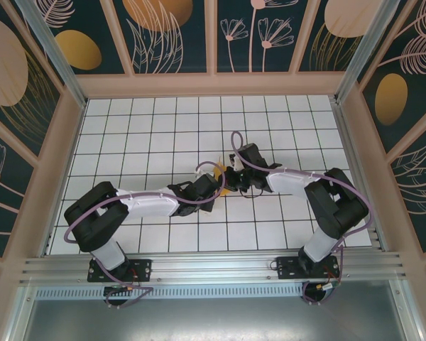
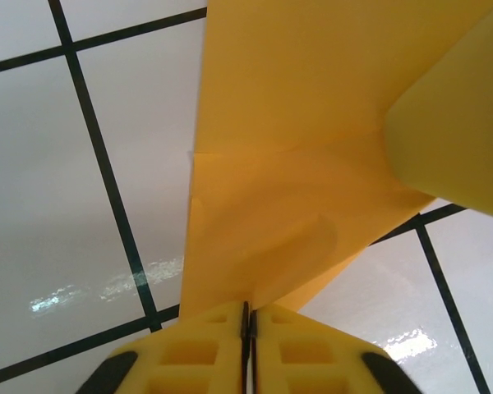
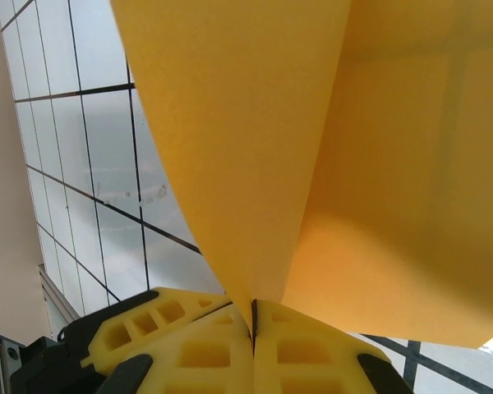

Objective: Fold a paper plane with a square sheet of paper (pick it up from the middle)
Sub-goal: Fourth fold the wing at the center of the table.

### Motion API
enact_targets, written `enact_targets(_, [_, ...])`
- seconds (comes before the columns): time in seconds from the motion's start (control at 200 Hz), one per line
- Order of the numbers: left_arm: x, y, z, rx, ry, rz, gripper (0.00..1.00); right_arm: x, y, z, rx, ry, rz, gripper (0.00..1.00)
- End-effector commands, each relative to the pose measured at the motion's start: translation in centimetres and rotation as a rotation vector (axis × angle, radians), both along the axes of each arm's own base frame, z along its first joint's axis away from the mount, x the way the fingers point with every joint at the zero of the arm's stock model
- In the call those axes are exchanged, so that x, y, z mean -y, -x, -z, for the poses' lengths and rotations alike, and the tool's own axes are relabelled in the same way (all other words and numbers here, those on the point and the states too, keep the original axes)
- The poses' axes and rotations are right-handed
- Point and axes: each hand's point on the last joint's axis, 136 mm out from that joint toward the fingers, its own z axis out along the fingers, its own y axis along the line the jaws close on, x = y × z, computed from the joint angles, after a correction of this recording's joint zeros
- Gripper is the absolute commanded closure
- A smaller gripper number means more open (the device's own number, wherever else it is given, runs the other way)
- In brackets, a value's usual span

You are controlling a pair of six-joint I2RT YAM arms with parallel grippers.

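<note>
pinching paper sheet (image 2: pixel 296 189) | left gripper (image 2: pixel 248 316) clamped on its edge | right gripper (image 3: pixel 253 316) likewise

No legible text, label, brand, number or sign: the orange-yellow paper (image 2: pixel 296 123), gridded table (image 1: pixel 156 128) and patterned wall panels (image 1: pixel 170 35) carry none.

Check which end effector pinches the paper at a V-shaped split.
Right end effector: thin orange-yellow paper sheet splits into a V there; flat at the left end effector.
</note>
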Motion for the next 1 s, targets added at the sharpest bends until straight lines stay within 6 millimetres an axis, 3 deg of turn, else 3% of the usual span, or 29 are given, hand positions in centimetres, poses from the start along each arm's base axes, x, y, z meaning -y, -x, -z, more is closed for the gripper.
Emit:
enact_targets(0.0, [-1.0,-0.1,-0.4,0.029,-0.023,-0.026,0.79,-0.3,-0.5,-0.2,0.013,0.016,-0.005,0.94])
enact_targets(0.155, [-1.4,0.0,-0.3,0.035,-0.041,-0.019,0.74,-0.3,-0.6,-0.2,0.013,0.018,-0.002,0.94])
enact_targets(0.41, [-1.8,-0.1,-0.1,0.041,-0.08,-0.011,0.79,-0.3,-0.6,-0.2,0.013,0.019,-0.005,0.94])
enact_targets(0.776, [-1.6,-0.2,-0.3,0.044,-0.07,-0.004,0.94,-0.3,-0.6,-0.3,0.015,0.02,-0.005,0.92])
enact_targets(0.876, [-1.5,0.0,-0.2,0.041,-0.049,-0.012,0.98,0.1,-0.7,-0.6,0.031,0.03,0.0,0.85])
enact_targets(0.996, [-0.7,0.4,-0.4,0.026,0.016,0.003,1.0,1.6,-1.2,-1.6,0.064,0.052,0.045,0.68])
